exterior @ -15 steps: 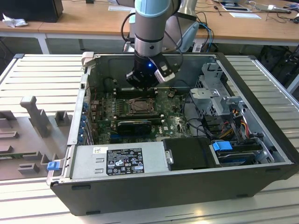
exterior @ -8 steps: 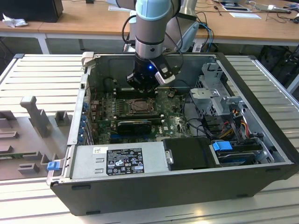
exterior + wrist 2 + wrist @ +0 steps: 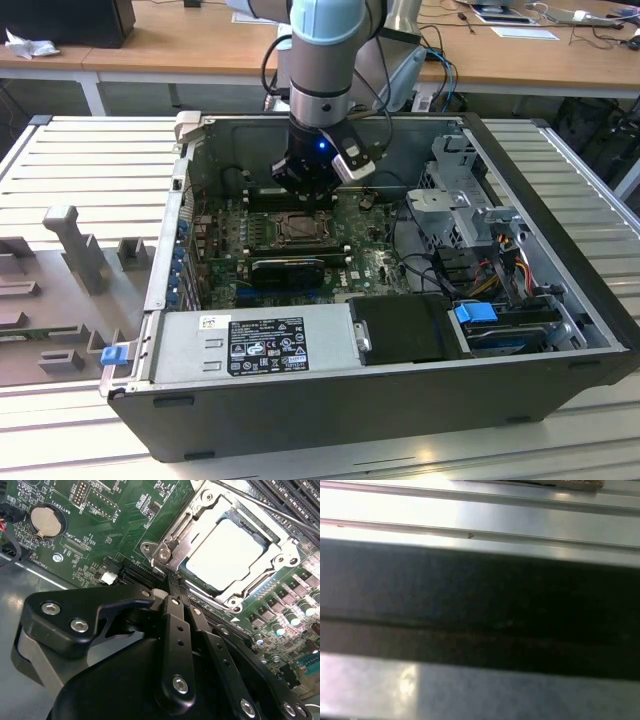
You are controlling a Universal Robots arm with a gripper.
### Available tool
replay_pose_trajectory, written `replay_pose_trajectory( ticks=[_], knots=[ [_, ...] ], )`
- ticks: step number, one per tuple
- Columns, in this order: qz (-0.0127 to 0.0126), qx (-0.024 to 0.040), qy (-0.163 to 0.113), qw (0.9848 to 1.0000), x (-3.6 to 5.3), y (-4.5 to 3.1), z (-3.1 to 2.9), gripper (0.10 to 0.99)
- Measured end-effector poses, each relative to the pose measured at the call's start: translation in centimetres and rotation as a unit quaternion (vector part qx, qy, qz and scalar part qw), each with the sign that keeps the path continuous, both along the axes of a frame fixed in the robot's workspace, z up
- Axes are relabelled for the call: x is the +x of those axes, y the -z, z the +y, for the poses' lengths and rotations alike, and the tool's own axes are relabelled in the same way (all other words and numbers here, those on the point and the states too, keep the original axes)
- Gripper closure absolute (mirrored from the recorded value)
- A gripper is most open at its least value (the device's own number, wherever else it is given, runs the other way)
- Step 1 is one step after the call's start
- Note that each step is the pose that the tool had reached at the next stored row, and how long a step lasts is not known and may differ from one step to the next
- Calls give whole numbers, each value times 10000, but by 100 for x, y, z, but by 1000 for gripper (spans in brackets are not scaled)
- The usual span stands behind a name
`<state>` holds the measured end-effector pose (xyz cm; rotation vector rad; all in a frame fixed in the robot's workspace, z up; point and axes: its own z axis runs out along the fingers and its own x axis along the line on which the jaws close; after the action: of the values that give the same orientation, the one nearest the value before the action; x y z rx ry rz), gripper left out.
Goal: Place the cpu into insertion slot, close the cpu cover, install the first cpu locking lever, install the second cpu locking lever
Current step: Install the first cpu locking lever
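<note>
Gripper (image 3: 172,587) fingers together, empty | tips beside cpu cover (image 3: 200,520) corner

An open computer case (image 3: 560,300) lies on its side on a slatted surface (image 3: 90,170). Inside it, a circuit board (image 3: 225,250) lies flat, with the insertion slot (image 3: 300,228) near its middle. In the second wrist view the cpu (image 3: 231,547) sits in the slot with the cpu cover (image 3: 280,555) closed around it. The tool (image 3: 172,585) hangs just beside the socket's corner. A power supply (image 3: 260,340) lies along the case's near edge, drive bays (image 3: 470,210) toward the exterior view's right.
</note>
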<state>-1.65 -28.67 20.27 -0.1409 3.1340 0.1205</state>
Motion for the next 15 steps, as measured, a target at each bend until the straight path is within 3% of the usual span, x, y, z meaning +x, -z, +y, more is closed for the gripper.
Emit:
replay_pose_trajectory(
  ticks=[4,6,8,15],
  knots=[
    [3,6,1,10000,0,20,-3,980],
    [1,68,0,10000,3,21,-1,980],
    [-1,81,1,10000,3,7,1,980],
    [0,78,0,10000,3,-222,0,980]
  ],
)
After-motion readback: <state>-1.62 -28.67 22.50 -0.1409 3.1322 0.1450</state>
